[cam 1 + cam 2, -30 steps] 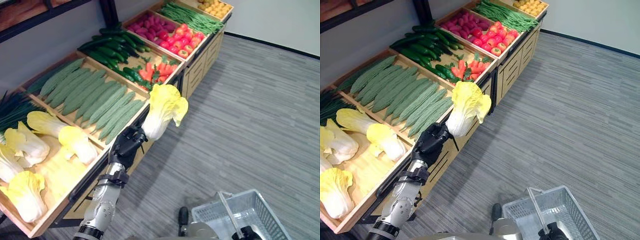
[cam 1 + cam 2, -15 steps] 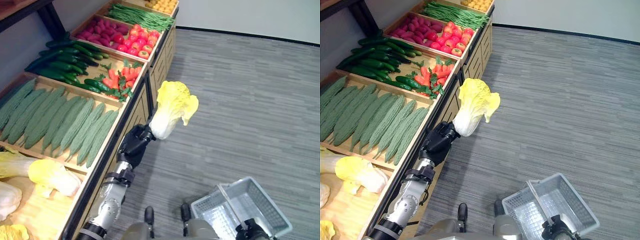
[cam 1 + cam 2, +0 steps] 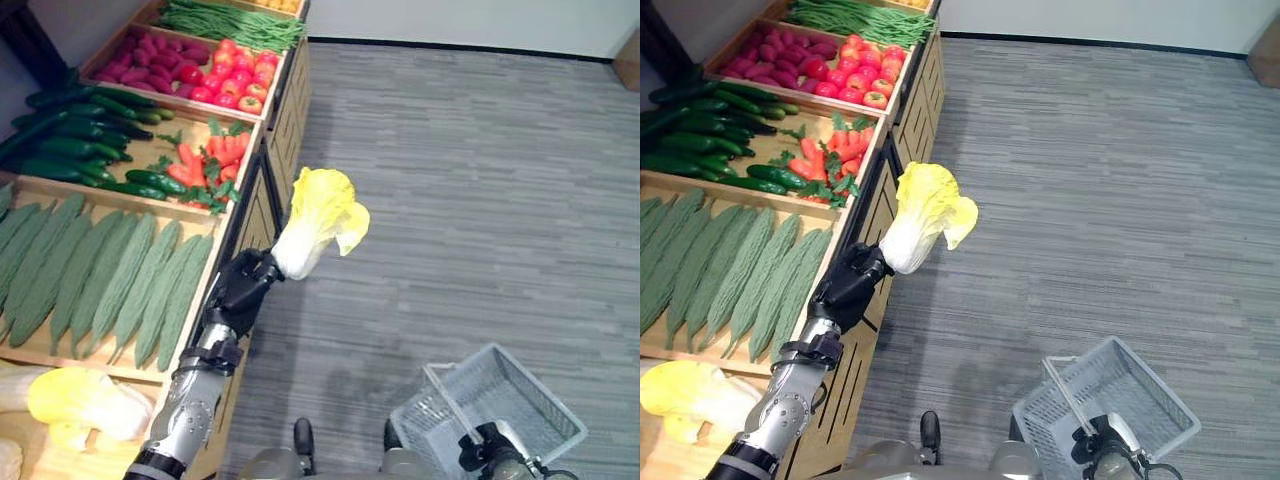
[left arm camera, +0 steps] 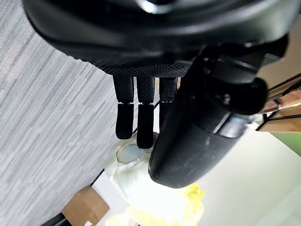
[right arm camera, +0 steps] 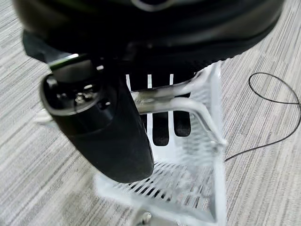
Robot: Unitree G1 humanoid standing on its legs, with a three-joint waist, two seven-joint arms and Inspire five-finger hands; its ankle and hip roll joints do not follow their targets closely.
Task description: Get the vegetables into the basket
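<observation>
Cabbage (image 3: pixel 315 222): clasped at its base by left hand (image 3: pixel 243 287), leaves uppermost. Basket (image 3: pixel 500 405): handle gripped by right hand (image 3: pixel 484 450), low and rightward.

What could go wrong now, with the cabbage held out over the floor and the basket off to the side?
The left hand grips only the cabbage by its pale base, so the leafy top could tip it loose onto the floor. The basket hangs by its handle from the right hand, low and to the right; a drop from here would likely miss it.
</observation>
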